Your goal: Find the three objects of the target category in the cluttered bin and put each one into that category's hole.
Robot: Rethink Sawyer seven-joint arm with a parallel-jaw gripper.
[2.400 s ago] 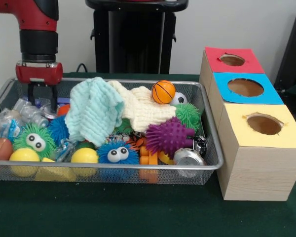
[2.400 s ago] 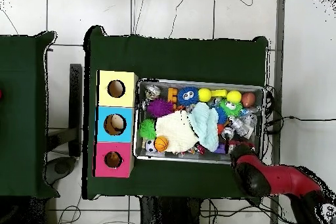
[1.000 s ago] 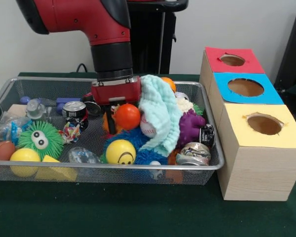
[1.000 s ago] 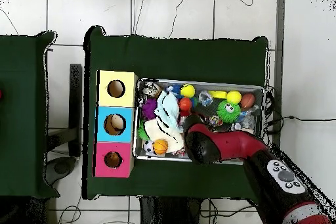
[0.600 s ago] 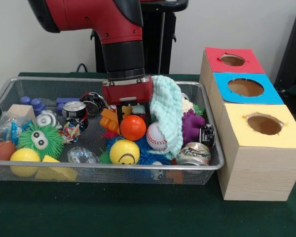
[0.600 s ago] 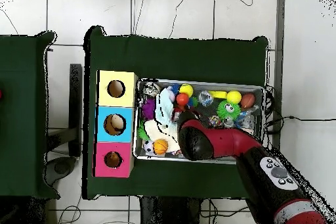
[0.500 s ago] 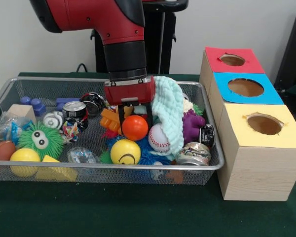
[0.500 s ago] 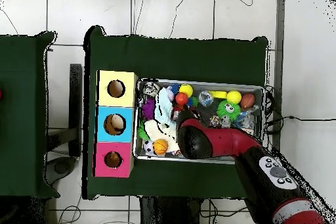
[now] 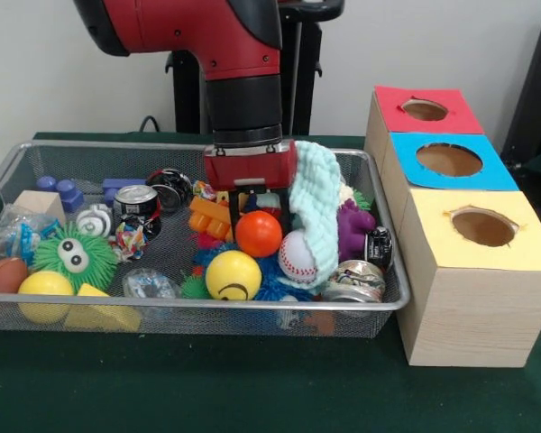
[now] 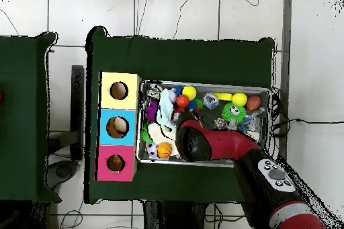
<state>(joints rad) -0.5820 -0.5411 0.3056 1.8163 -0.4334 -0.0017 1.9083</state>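
Yellow smiley ball [image 9: 233,275]: at the near wall of the wire bin [image 9: 162,311]
Baseball [image 9: 298,256]: just right of the smiley ball, touching the hanging mint cloth [image 9: 317,203]
Orange ball [image 9: 258,234]: directly below the gripper [image 9: 251,200]
Gripper: low over the bin's middle; it is open
Cloth: draped against the gripper's side
Boxes: yellow-topped box [image 9: 481,271] nearest, blue-topped box [image 9: 446,162] next, red-topped box [image 9: 421,110] farthest, beside the bin

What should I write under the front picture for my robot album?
A red robot arm's gripper digs in a wire bin of toys, a mint cloth bunched beside it.
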